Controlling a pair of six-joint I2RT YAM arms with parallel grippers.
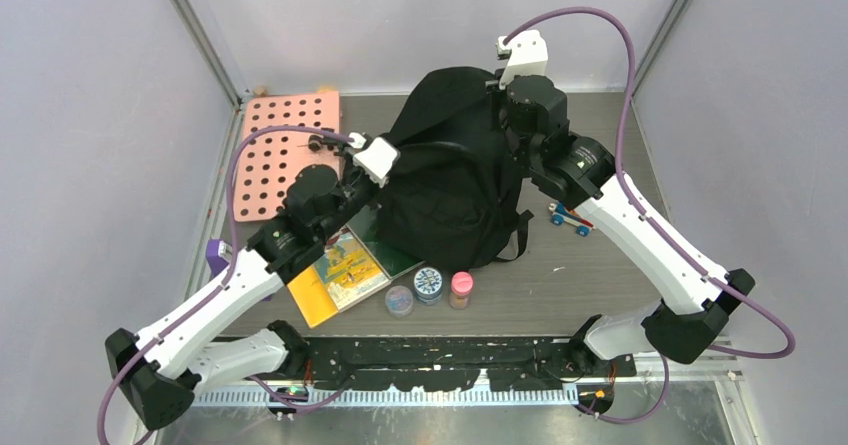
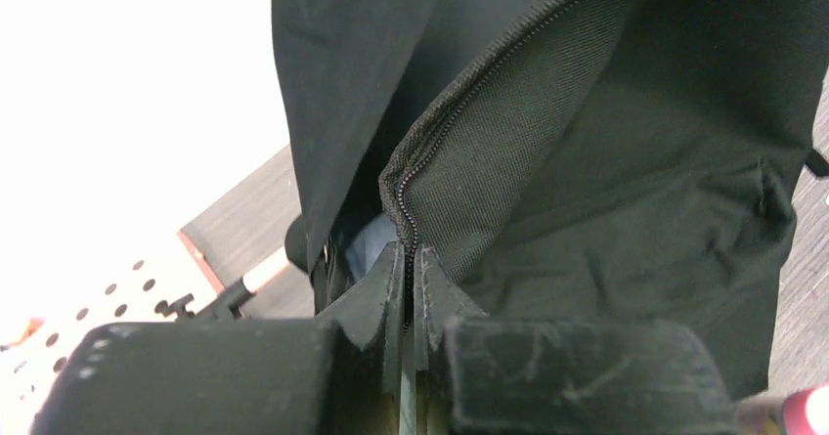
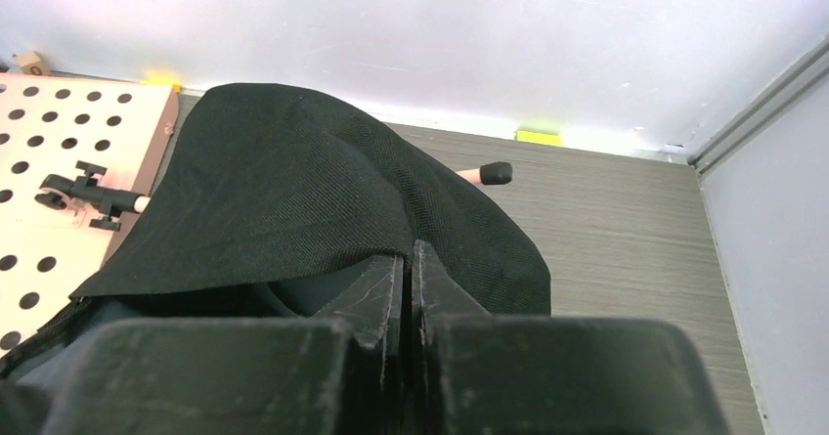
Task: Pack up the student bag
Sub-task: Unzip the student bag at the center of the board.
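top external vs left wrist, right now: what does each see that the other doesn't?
Top external only: the yellow-green book, the toy car and the right arm. Left wrist only: the zipper teeth close up, the left pincer shut on the zippered edge, and pale lining inside the opening. Both: the black backpack and the pink pegboard.

Top view: high over near edge of table (image 1: 620,295), looks down across whole of it. Left wrist view: very near backpack (image 2: 606,161), facing zipper (image 2: 406,210). Right wrist view: near backpack top, facing back wall (image 3: 440,34). All share backpack, pegboard (image 1: 285,155).
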